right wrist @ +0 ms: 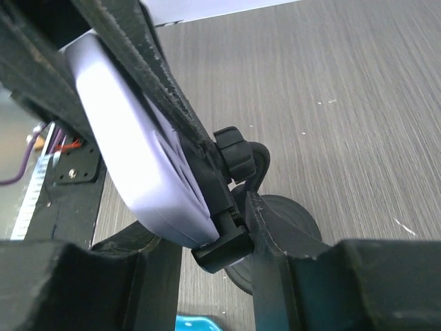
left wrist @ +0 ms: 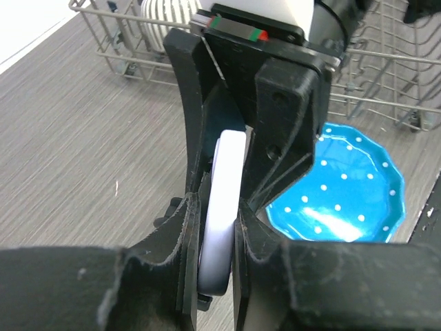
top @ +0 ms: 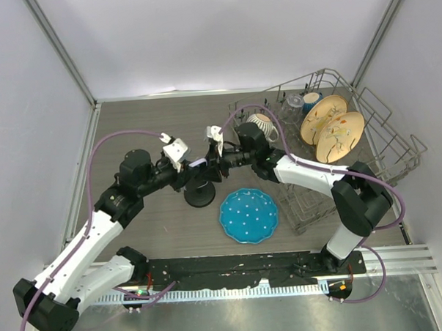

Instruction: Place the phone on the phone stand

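- Currently the left gripper [left wrist: 215, 227] has its fingers [left wrist: 187, 234] clamped flat on both faces of the phone [left wrist: 224, 207].
- The right gripper [right wrist: 207, 231] is set narrow, straddling the phone's lower end and the stand's cradle [right wrist: 220, 252]. Whether it is actually squeezing cannot be told.
- The phone is held off the table, directly over the phone stand [top: 200, 194], with its lower corner at the cradle lip.
- To seat it, keep the phone's faces parallel to the cradle back and lower it until the edge bottoms on the lip. Release one gripper at a time, since the disc base [right wrist: 282, 221] looks easy to tip.
- The phone's long axis runs roughly from one gripper to the other, sloping down toward the cradle. It stands on edge, with its narrow lavender edge toward the right wrist camera.
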`<action>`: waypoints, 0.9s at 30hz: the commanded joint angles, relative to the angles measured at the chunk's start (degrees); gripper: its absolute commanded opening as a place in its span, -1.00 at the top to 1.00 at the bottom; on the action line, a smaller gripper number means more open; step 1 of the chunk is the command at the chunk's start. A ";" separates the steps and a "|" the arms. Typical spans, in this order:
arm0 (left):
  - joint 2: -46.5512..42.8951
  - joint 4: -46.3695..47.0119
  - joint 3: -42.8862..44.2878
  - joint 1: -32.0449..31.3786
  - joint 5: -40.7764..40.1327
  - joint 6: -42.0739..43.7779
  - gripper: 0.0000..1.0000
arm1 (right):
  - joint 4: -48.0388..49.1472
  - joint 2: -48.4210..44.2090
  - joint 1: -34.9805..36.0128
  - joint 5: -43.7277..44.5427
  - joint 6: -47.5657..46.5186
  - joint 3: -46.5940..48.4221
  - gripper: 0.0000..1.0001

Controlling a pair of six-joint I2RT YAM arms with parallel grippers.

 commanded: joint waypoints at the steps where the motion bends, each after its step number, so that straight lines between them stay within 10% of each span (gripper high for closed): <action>1: 5.59 0.34 3.04 -0.37 -13.77 -4.62 1.00 | 20.12 -3.00 3.29 15.90 15.01 -3.03 0.99; 11: 6.74 6.04 0.77 3.04 -14.93 -8.48 1.00 | 26.66 -4.32 4.34 26.38 18.80 -7.26 1.00; 22: 8.66 9.40 -0.66 9.47 -3.92 -12.26 0.96 | 25.63 -4.59 4.34 11.70 17.05 -5.51 0.99; 27: 6.92 6.67 1.63 9.56 -9.99 -18.06 -0.21 | 25.43 -3.54 3.64 12.58 17.31 -4.72 0.99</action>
